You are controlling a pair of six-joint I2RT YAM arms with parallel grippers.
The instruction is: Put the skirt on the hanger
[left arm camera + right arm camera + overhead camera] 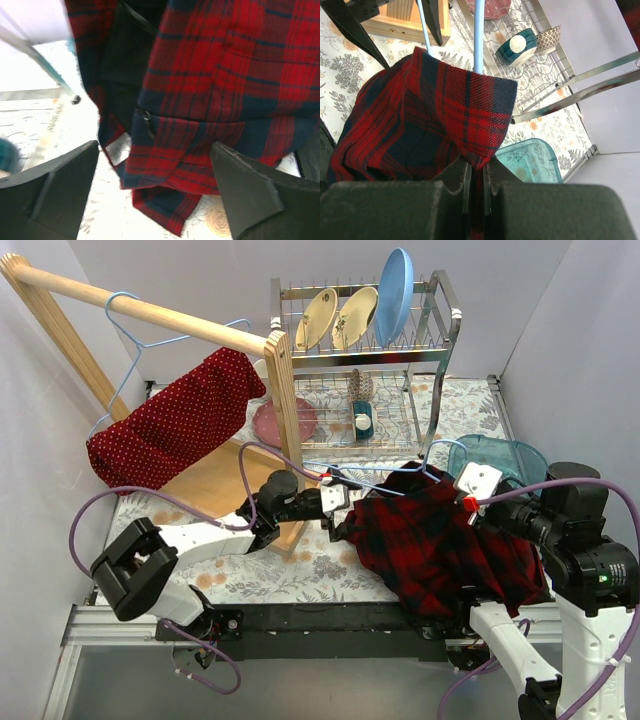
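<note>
Nearest the right wrist lens, my right fingers (454, 176) are pressed together on a fold at the top of the plaid garment (420, 120). A pale-blue wire hanger (478, 35) runs down into that same fold. I judge the pinch is there to hold cloth and wire up together, though I cannot tell whether the wire itself is caught between them. My left fingers (55, 195) stand wide apart with nothing between them, aimed at the garment's waist edge just ahead. I read that as lined up to take the loose edge, but they are not touching it. In the overhead view the plaid cloth spills from the raised right arm down onto the flowered tabletop (300, 570), with a teal tub (510, 455) just behind it and the dish rack (440, 350) further back. Another garment (175, 420), red with tiny white dots, is well apart from both arms at the far left. It hangs below the wooden rail (150, 310), seemingly carried by the rail hanger (125, 340) hooked over it. How it is fastened there I cannot make out, and neither arm is near it.
</note>
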